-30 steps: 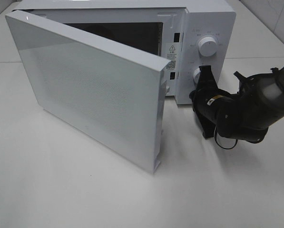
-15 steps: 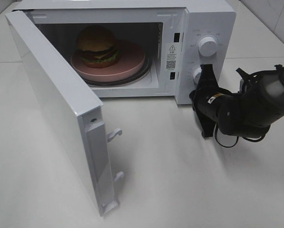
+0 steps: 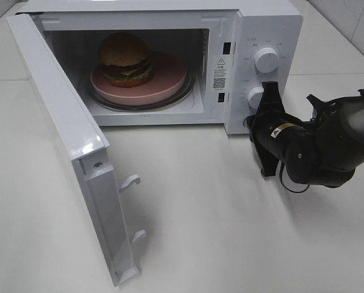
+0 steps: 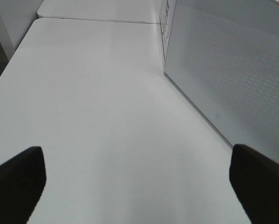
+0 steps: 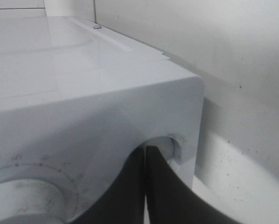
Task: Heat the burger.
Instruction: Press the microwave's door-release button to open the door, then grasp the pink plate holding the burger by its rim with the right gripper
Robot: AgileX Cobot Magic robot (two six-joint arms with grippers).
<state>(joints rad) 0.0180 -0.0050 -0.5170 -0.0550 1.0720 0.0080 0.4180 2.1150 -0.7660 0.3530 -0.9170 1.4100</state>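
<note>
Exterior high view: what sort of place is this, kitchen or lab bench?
Likely a lab bench staged as a kitchen: a white microwave, door open, holds a burger on a pink plate; it stands on a plain white table with a robot arm alongside.

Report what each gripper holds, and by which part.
Nothing is held. The left gripper is open over the white table; the right gripper is shut, empty, by the white microwave.

Right against your black right gripper [image 3: 268, 91] the microwave [image 3: 273, 24] is white. Further off sit a tan-brown burger [image 3: 124, 58] with green and yellow filling and a pink plate [image 3: 169, 82]. Beside your left gripper [image 4: 137, 161], the white door [image 4: 232, 70] shows fine dotted mesh.
</note>
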